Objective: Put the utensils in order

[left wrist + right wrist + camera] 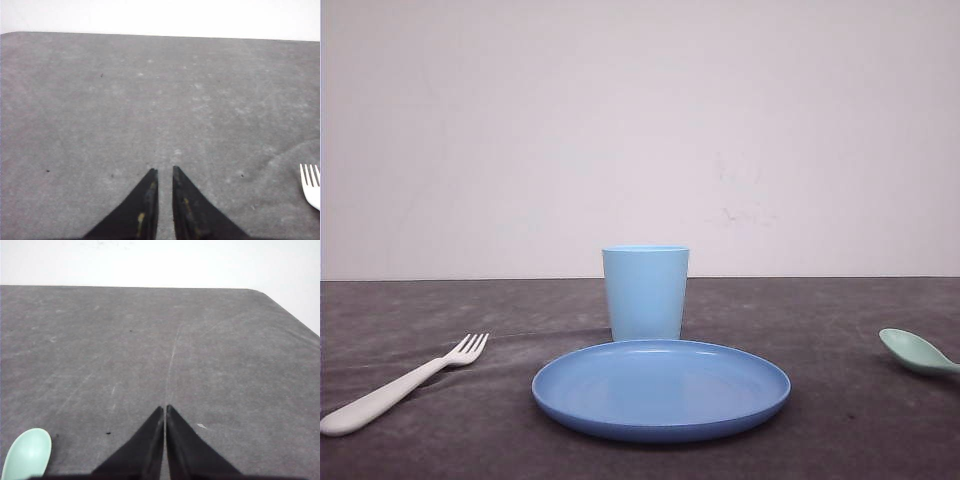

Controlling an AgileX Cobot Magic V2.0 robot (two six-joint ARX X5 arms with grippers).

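A white fork (400,385) lies flat on the dark table at the front left, tines pointing toward the cup. Its tines (311,182) show off to one side of my left gripper (164,170), which hangs over bare table with only a narrow slit between its fingers and nothing in it. A mint-green spoon (917,352) lies at the right edge of the front view, bowl up. The bowl of the spoon (29,452) sits well to the side of my right gripper (165,407), which is shut and empty above the table.
A light blue cup (645,292) stands upright at the centre, just behind a blue round plate (660,425). The grey table (840,320) ends at a white wall behind; a rounded table corner (260,292) lies ahead of the right gripper.
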